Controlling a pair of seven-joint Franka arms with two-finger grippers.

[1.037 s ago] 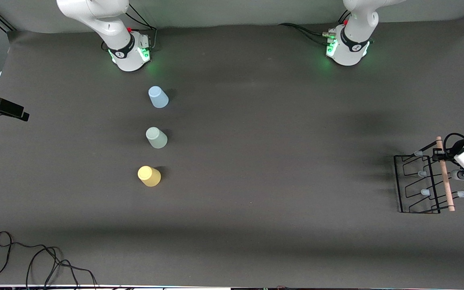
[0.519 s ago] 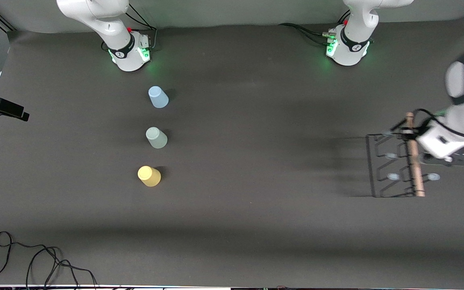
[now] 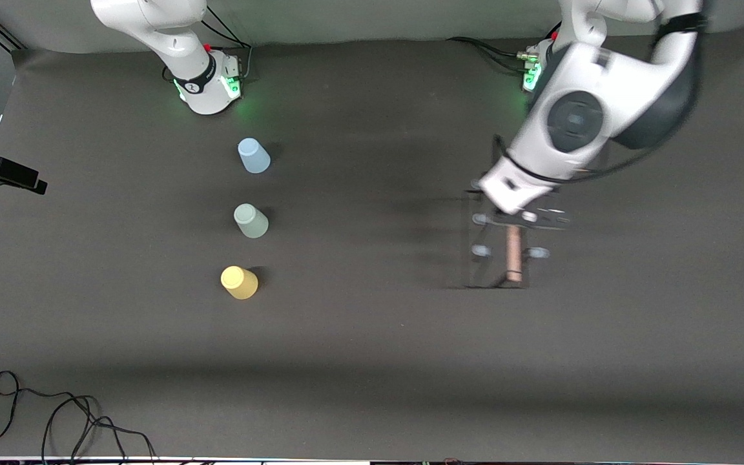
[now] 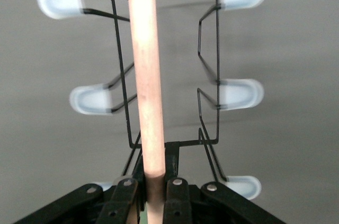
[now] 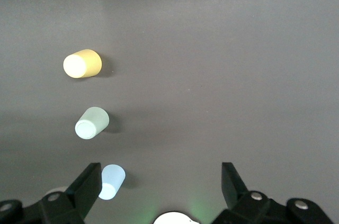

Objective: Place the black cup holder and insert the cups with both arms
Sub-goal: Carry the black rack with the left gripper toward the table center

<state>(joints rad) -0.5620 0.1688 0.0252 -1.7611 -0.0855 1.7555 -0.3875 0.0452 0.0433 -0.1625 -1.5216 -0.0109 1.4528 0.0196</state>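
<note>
My left gripper [image 3: 515,221] is shut on the light wooden handle [image 3: 513,259] of the black cup holder [image 3: 475,258]. It holds the holder in the air over the table's middle, toward the left arm's end. In the left wrist view the handle [image 4: 144,75] runs out from between the closed fingers [image 4: 179,197], with the wire frame [image 4: 209,75] and pale blue prong tips [image 4: 241,94] below it. Three cups stand in a row toward the right arm's end: light blue [image 3: 254,156], grey-green [image 3: 251,221] and yellow [image 3: 239,282]. My right gripper [image 5: 160,176] waits open, high up at the right arm's end, off to the side of the cups.
The two arm bases [image 3: 207,84] [image 3: 556,77] stand along the table's back edge. A black cable [image 3: 55,420] lies at the near corner at the right arm's end. A black device [image 3: 4,173] juts in at that end's edge.
The left arm has swung the cup holder from the edge at the left arm's end in toward the table's middle. The right arm and the cups have not moved.
</note>
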